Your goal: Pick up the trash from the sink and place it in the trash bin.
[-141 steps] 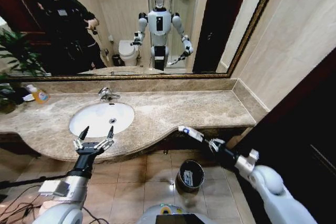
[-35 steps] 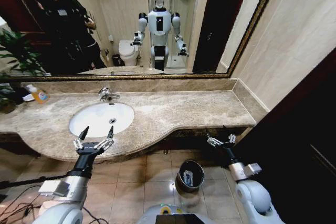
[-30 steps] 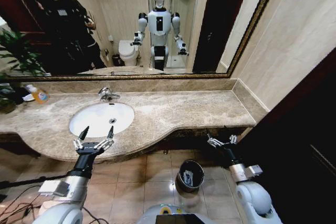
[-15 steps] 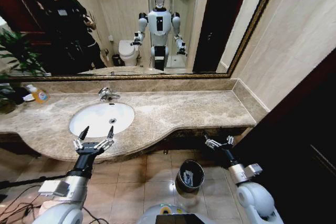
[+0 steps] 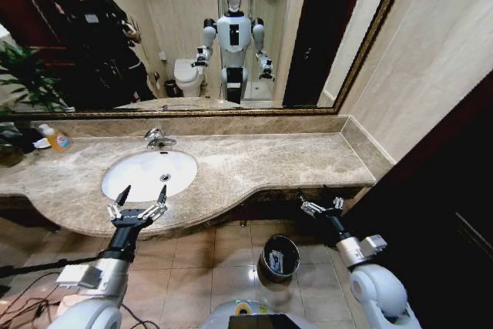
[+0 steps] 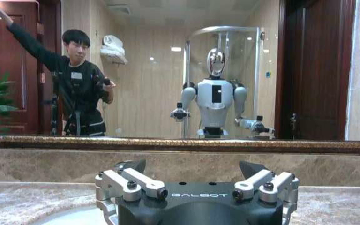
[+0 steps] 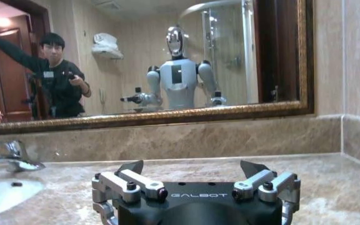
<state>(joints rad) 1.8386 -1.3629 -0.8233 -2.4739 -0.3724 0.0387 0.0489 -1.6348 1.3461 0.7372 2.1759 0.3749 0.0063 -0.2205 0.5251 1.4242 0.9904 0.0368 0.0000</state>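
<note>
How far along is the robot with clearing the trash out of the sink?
It looks nearly or fully done. The sink basin shows no trash, and pale bits lie inside the trash bin on the floor. Nothing is in hand: the left end effector hangs open at the counter's front edge by the sink, the right end effector open and empty near the bin. No pickup appears left.

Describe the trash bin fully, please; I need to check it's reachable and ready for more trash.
The trash bin is a small round bucket-like bin that looks like dark metal, with a shiny steel rim. It stands upright and uncovered on the beige tiled floor, just in front of the counter's curved edge and below it. Some pale bits lie inside; what they are cannot be told. The right gripper hangs open above and to its right, not touching it. Nothing else touches the bin.
</note>
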